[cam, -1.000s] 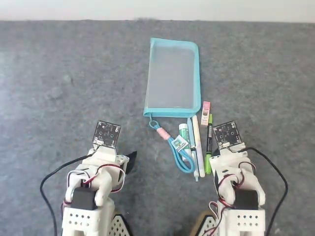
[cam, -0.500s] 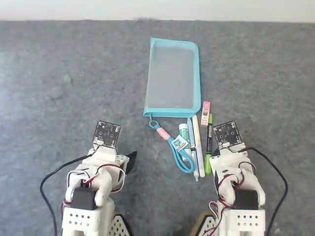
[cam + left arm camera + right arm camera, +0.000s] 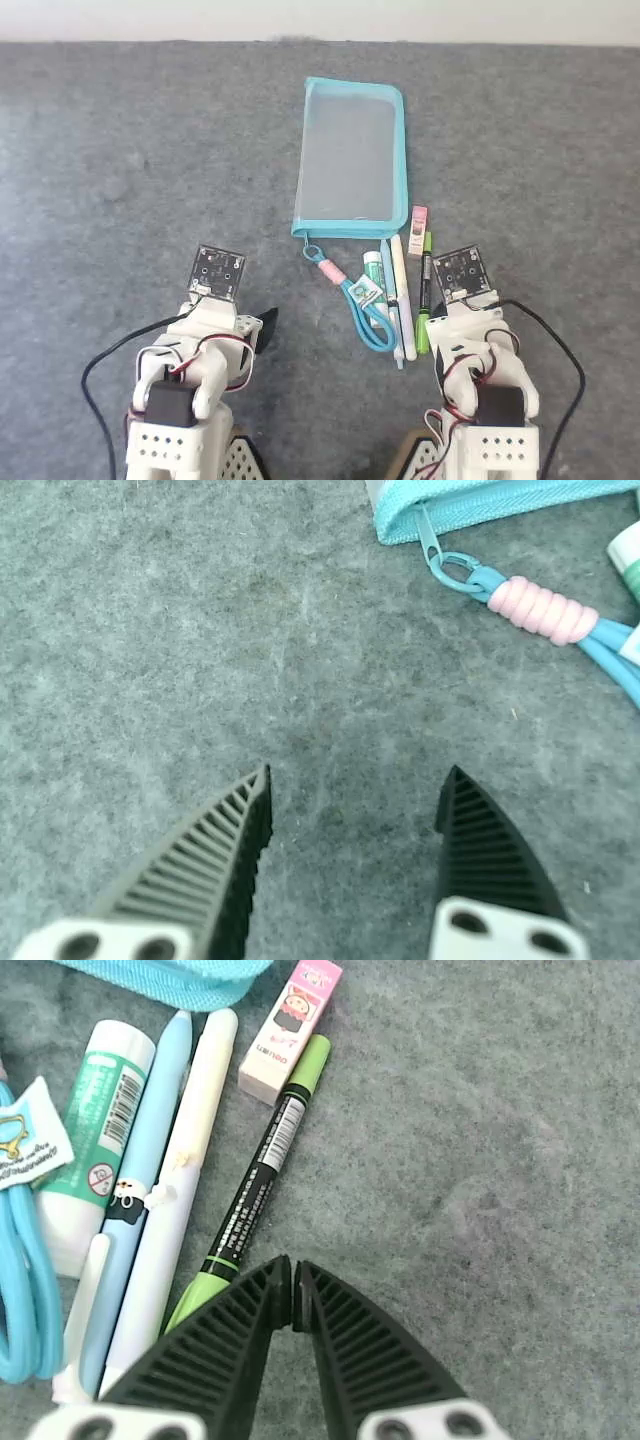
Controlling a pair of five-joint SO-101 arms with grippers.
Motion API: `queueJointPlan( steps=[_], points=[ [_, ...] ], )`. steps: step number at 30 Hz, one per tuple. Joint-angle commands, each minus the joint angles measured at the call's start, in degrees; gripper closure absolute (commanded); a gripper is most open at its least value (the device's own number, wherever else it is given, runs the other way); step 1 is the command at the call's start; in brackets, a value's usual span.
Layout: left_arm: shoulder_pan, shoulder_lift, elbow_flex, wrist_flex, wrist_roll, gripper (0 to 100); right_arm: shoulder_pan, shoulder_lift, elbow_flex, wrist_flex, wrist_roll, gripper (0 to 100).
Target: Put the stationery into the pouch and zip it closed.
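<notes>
Stationery [image 3: 388,280] (pens [image 3: 401,300], green marker [image 3: 424,290], pink eraser [image 3: 418,218]) lies loose on the grey bench [image 3: 150,150], just near of the turquoise translucent pouch [image 3: 350,150]; nothing is packed. Left gripper [image 3: 360,771] gapes wide; right gripper [image 3: 294,1263] is pinched together, empty.

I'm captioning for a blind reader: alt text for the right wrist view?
The right gripper, shut, hangs over grey felt at one end of a green marker. Beside the marker lie a white pen, blue pen, glue stick and pink eraser, near the pouch.

Barcode [image 3: 125,1098] on glue stick [image 3: 88,1150], label [image 3: 282,1132] on green marker [image 3: 245,1200], print unreadable
</notes>
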Motion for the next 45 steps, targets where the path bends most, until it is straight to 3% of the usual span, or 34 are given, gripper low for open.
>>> queueJointPlan(
  steps=[1,14,17,19,24,28,32,40,45],
  points=[
    [-0.26,0.18,-0.40,0.09,0.62,74,0.22,-0.92,1.05,0.40,-0.35,98.4],
    [-0.26,0.18,-0.40,0.09,0.62,74,0.40,-1.27,0.79,-2.42,0.00,98.3],
    [-0.18,0.18,-0.40,0.09,0.62,74,1.89,-1.27,-0.62,-5.05,8.88,98.3],
    [-0.26,0.18,-0.40,0.09,0.62,74,2.59,-0.66,-3.43,-5.05,15.82,98.3],
    [-0.26,0.18,-0.40,0.09,0.62,74,2.42,2.33,-15.74,-1.10,13.10,98.3],
    [-0.26,0.18,-0.40,0.09,0.62,74,1.45,17.45,-27.78,-1.80,12.75,98.3],
    [-0.26,0.18,-0.40,0.09,0.62,74,-5.93,39.08,-41.85,-0.48,9.93,98.3],
    [-0.26,0.18,-0.40,0.09,0.62,74,-31.08,75.56,-63.56,0.40,4.75,98.2],
    [-0.26,0.18,-0.40,0.09,0.62,74,-35.38,94.29,-76.04,0.57,4.57,87.9]
  ],
)
